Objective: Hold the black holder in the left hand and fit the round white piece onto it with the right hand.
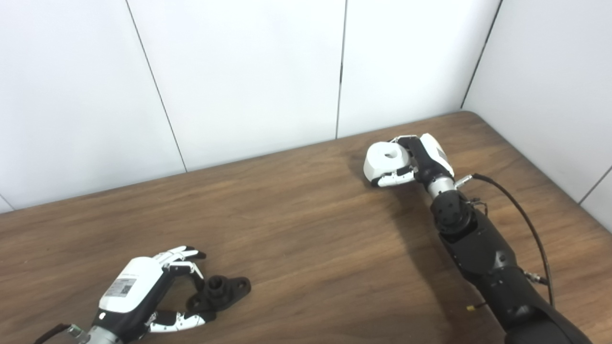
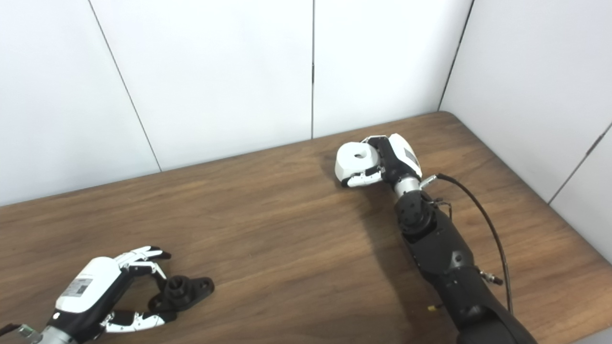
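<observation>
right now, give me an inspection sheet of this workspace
surface: brown wooden table, bare in the middle
job's things: black holder lies flat near the left front; round white piece at the far right
clutter: nothing seen
hands: left hand has fingers spread around the holder's end, no firm grasp seen; right hand is wrapped around the white piece
cables: black cable loops along the right forearm
surroundings: white wall panels behind and at right

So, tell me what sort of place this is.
Probably a lab test cell: a bare wooden table boxed in by plain white wall panels, holding only a black holder and a round white piece.
</observation>
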You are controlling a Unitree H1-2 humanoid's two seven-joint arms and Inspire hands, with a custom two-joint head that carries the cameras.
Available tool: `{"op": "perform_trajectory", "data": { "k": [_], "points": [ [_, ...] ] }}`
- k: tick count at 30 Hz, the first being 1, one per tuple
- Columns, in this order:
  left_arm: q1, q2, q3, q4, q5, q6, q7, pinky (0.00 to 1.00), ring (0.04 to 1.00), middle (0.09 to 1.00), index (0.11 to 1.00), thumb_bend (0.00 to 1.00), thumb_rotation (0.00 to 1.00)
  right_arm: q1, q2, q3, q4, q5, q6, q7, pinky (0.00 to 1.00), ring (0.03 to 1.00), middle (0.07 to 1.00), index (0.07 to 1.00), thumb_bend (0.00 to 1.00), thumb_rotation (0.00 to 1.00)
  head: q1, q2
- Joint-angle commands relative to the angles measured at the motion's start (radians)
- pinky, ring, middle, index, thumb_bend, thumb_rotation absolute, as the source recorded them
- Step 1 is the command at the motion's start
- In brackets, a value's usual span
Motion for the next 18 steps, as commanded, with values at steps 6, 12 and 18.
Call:
{"op": "perform_trajectory", "data": {
  "k": [6, 12, 18],
  "points": [
    [0.034, 0.027, -0.024, 0.051, 0.05, 0.041, -0.072, 0.82, 0.872, 0.819, 0.485, 0.52, 0.05, -0.046, 0.002, 0.024, -0.134, -0.004, 0.049, 0.066, 0.79, 0.83, 0.792, 0.485, 0.52, 0.13, 0.035, 0.009],
    [0.021, 0.015, -0.033, 0.057, 0.054, 0.042, -0.074, 0.83, 0.879, 0.821, 0.485, 0.52, 0.05, -0.06, 0.03, 0.077, -0.234, -0.04, 0.117, 0.118, 0.75, 0.8, 0.786, 0.485, 0.52, 0.13, 0.079, 0.017],
    [0.01, -0.001, -0.044, 0.067, 0.075, 0.051, -0.063, 0.89, 0.887, 0.828, 0.485, 0.52, 0.05, -0.054, 0.059, 0.126, -0.33, -0.072, 0.169, 0.173, 0.73, 0.793, 0.788, 0.484, 0.52, 0.13, 0.176, 0.042]
  ]
}}
